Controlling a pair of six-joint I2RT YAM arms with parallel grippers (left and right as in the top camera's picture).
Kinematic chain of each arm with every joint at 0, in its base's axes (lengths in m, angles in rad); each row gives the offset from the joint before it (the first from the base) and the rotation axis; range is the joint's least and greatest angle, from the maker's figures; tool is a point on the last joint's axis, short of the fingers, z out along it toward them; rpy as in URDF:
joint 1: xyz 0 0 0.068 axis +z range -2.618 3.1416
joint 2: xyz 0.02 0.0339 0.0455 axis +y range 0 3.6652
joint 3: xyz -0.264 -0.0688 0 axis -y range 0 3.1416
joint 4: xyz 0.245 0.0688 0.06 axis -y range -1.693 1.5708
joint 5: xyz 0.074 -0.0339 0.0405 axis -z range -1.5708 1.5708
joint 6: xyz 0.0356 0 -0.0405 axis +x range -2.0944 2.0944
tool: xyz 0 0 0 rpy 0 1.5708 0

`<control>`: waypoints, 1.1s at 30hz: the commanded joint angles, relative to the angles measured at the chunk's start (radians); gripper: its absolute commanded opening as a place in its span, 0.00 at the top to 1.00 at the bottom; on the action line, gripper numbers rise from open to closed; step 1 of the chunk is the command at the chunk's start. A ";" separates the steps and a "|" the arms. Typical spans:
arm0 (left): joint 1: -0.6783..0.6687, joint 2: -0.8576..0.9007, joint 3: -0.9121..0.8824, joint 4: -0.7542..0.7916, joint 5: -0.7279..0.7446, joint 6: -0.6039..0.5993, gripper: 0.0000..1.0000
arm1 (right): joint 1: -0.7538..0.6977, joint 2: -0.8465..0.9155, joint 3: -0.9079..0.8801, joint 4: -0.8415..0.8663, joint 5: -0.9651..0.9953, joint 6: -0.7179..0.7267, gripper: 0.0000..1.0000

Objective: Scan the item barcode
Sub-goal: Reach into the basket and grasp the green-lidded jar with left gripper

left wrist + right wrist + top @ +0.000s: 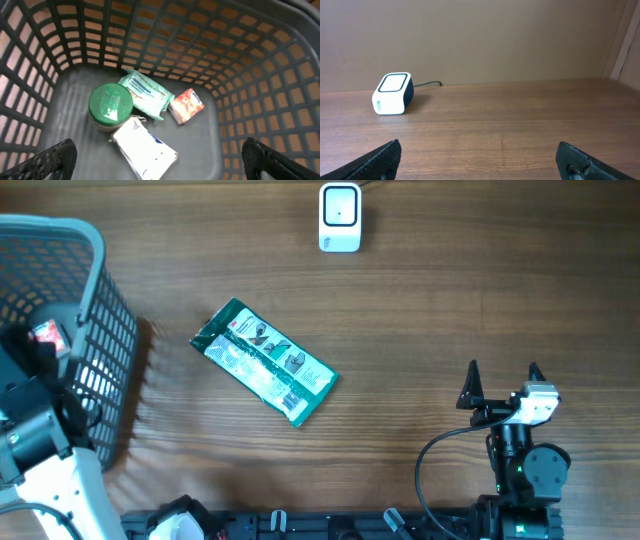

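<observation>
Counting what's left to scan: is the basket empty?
No: a green-lidded jar, a green pouch, a white pouch and a red packet lie in the basket.

Right arm [525, 470] is mostly black: pointy fingers [469, 387], white camera block [538, 402], looping black cable [425, 465], tiny green light [519, 471]. Left arm [50, 475] has a white segment.
</observation>
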 commanded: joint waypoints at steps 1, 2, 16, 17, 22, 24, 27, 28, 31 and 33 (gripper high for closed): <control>0.067 0.147 -0.188 -0.122 0.264 -0.008 0.00 | 0.002 0.002 -0.002 0.002 -0.015 -0.011 0.00; 0.067 0.147 -0.148 -0.154 0.264 -0.006 0.00 | 0.002 0.002 -0.002 0.002 -0.015 -0.011 0.00; 0.074 0.125 0.307 -0.326 0.290 0.042 0.00 | 0.002 0.002 -0.002 0.002 -0.015 -0.011 0.00; 0.091 0.134 0.318 -0.313 0.291 0.042 0.00 | 0.002 0.002 -0.002 0.002 -0.015 -0.011 0.00; 0.277 0.283 0.336 -0.299 0.394 0.042 0.00 | 0.002 0.002 -0.002 0.002 -0.015 -0.011 0.00; 0.327 0.376 0.336 -0.322 0.462 0.042 0.00 | 0.002 0.002 -0.002 0.002 -0.015 -0.010 0.00; 0.337 0.491 0.335 -0.391 0.500 0.042 0.00 | 0.002 0.002 -0.002 0.002 -0.015 -0.010 0.00; 0.337 0.525 0.330 -0.397 0.500 0.042 0.00 | 0.002 0.002 -0.002 0.002 -0.015 -0.010 0.00; 0.337 0.613 0.328 -0.409 0.500 0.040 0.00 | 0.002 0.002 -0.002 0.002 -0.015 -0.010 0.00; 0.337 0.637 0.327 -0.420 0.499 0.038 0.00 | 0.002 0.002 -0.002 0.002 -0.015 -0.010 0.01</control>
